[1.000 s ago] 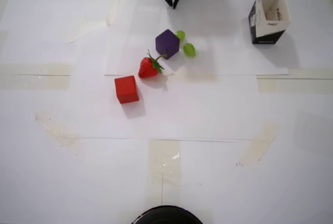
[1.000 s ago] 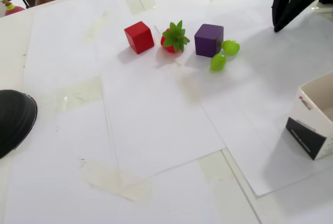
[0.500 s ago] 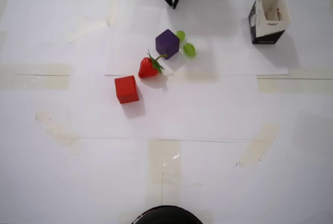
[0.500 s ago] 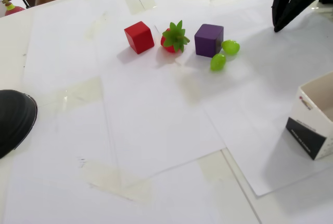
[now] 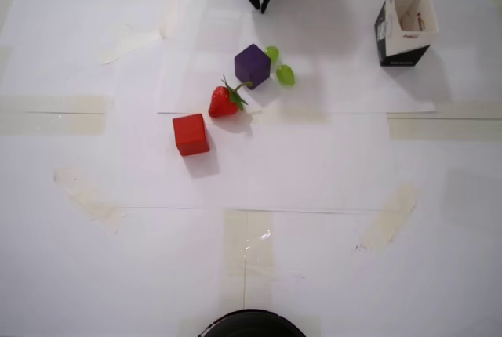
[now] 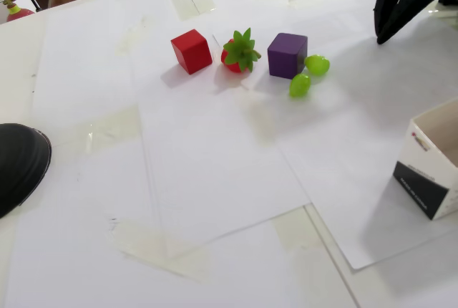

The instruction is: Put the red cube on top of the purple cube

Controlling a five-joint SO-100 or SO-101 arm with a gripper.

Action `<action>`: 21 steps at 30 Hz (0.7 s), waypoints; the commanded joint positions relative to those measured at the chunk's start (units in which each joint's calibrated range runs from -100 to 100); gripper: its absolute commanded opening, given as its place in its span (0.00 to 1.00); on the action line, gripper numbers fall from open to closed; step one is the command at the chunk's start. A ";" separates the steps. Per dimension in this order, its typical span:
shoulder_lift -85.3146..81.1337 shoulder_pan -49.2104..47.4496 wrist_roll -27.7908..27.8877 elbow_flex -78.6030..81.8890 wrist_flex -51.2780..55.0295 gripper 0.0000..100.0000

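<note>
The black gripper (image 5: 260, 6) hangs at the table's far edge, fingers nearly together, holding nothing — the reach has not begun. The red cube (image 5: 190, 134) sits beside a strawberry (image 5: 224, 101), the purple cube (image 5: 252, 65) just beyond. Next, likely: open, descend on red.

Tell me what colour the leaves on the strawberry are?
Green. The leaves on the strawberry show best in the fixed view, fanned out above the red fruit.

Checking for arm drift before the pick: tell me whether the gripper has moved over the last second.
No. In the overhead view the gripper keeps the same spot above the purple cube, and the same distance from the paper box.
</note>
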 commanded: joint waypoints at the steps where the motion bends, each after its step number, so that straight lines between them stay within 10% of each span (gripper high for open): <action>1: 0.05 1.36 -0.44 0.00 0.24 0.00; 21: 19.05 2.76 4.69 -16.73 -10.79 0.00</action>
